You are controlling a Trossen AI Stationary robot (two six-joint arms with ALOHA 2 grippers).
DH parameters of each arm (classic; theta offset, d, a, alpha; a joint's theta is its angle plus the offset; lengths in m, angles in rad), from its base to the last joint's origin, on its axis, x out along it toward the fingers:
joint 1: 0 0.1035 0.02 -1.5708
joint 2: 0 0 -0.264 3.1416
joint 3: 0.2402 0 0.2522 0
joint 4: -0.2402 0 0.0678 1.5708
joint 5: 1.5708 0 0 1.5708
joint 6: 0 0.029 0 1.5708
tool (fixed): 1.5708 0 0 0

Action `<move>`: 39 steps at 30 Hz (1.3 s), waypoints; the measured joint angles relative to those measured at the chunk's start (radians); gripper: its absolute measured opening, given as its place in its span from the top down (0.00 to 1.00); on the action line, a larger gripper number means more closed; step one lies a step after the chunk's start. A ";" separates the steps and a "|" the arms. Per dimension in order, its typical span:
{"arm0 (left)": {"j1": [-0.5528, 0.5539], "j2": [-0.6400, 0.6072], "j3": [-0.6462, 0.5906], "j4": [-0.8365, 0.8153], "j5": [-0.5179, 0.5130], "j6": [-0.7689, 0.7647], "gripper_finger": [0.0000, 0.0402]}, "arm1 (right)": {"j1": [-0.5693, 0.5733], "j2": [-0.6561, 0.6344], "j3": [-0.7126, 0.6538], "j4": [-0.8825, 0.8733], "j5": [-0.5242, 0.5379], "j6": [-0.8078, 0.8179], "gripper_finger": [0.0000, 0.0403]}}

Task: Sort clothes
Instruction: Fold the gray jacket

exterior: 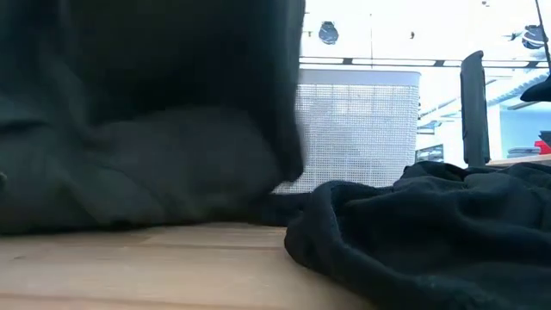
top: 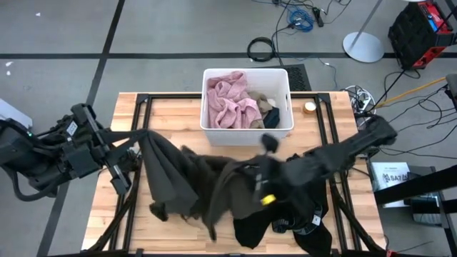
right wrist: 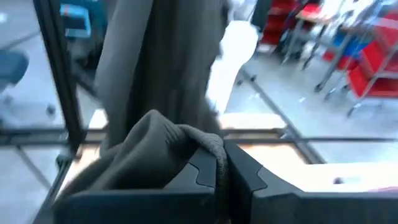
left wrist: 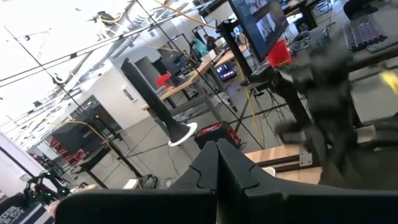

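Olive-green garment (top: 171, 175) is clamped by both closed grippers, left gripper (top: 136, 146) and right gripper (top: 246, 175); white bin (top: 246, 128) lies at 12 o'clock, nearer right.

hardly any text, label, brand or number can be read in any view. a white sheet (top: 390, 173) beside the counter's right edge carries large dark print, only partly legible, its full wording not possible to make out, and a monitor (left wrist: 261, 22) in the room shows pictures only, with no legible words.
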 joint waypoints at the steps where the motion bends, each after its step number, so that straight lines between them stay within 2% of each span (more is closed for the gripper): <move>1: 0.000 0.000 0.000 -0.002 0.000 0.000 1.00 | 0.019 -0.033 -0.001 -0.006 0.036 -0.011 1.00; 5: 0.000 0.000 0.000 -0.005 -0.001 -0.001 1.00 | 0.089 -0.148 -0.002 -0.045 0.223 -0.034 1.00; 8: 0.000 -0.001 0.000 -0.006 -0.001 -0.002 1.00 | 0.131 -0.198 -0.001 -0.152 0.426 0.004 1.00; 11: 0.000 -0.001 0.000 -0.006 -0.003 -0.004 1.00 | 0.181 -0.219 -0.002 -0.325 0.611 0.141 1.00; 13: 0.000 -0.001 0.000 -0.015 -0.008 -0.015 1.00 | 0.208 -0.227 -0.001 -0.447 0.641 0.274 1.00; 16: 0.000 -0.001 0.000 -0.058 -0.029 -0.039 1.00 | 0.237 -0.215 -0.001 -0.639 0.637 0.502 1.00; 18: 0.000 -0.001 0.000 -0.087 -0.040 -0.055 1.00 | 0.248 -0.195 -0.001 -0.764 0.579 0.661 1.00; 20: 0.000 -0.001 0.000 -0.088 -0.047 -0.060 1.00 | 0.255 -0.175 -0.001 -0.873 0.488 0.813 1.00; 22: 0.000 -0.001 0.000 -0.088 -0.047 -0.060 1.00 | 0.257 -0.152 -0.001 -0.958 0.347 0.947 1.00; 25: 0.000 -0.001 0.000 -0.086 -0.042 -0.061 1.00 | 0.255 -0.103 -0.001 -1.025 0.169 1.041 0.96; 30: 0.003 -0.001 0.000 -0.086 -0.028 -0.052 1.00 | 0.254 -0.041 -0.002 -1.007 0.124 1.061 0.89; 32: 0.013 -0.001 0.000 -0.086 -0.027 -0.052 1.00 | 0.245 -0.035 -0.002 -0.978 0.120 1.013 0.85; 35: 0.021 -0.001 0.000 -0.085 -0.027 -0.052 1.00 | 0.234 -0.040 -0.001 -0.900 0.127 0.866 0.77; 39: 0.021 -0.001 0.000 -0.085 -0.027 -0.052 1.00 | 0.206 -0.059 -0.001 -0.701 0.136 0.558 0.61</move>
